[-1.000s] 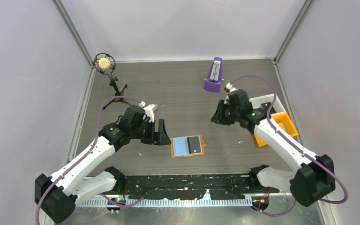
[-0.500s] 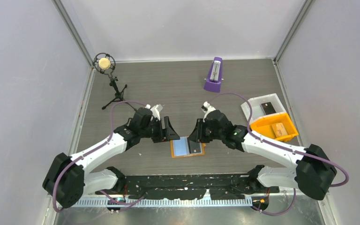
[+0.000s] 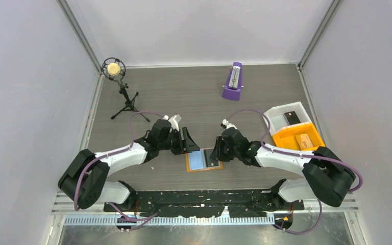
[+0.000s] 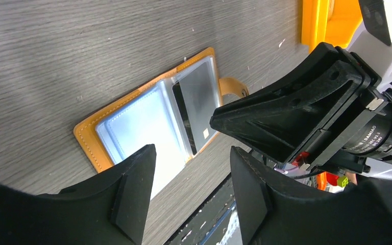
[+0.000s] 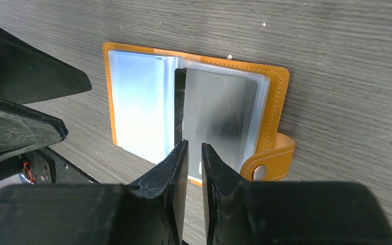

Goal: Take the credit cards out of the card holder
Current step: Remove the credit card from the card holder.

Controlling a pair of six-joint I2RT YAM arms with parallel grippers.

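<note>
Right wrist view: the card holder [image 5: 280, 92] lies open on the counter [image 5: 337, 41], with a light blue card [image 5: 138, 112] and a grey card [image 5: 219, 109] in its sleeves. My right pincer [image 5: 194, 145] is narrowed to a slit over the grey one; whether it grips, I cannot tell. The left wrist view shows my left pincer [image 4: 191, 150] spread above the blue side. A second ago my right arm stood back by the orange bin [image 3: 282, 139].

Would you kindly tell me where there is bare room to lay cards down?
Free: the table between microphone stand and metronome, and between metronome and wallet. Crowded: at the wallet, flanked by the left tool and right tool.
</note>
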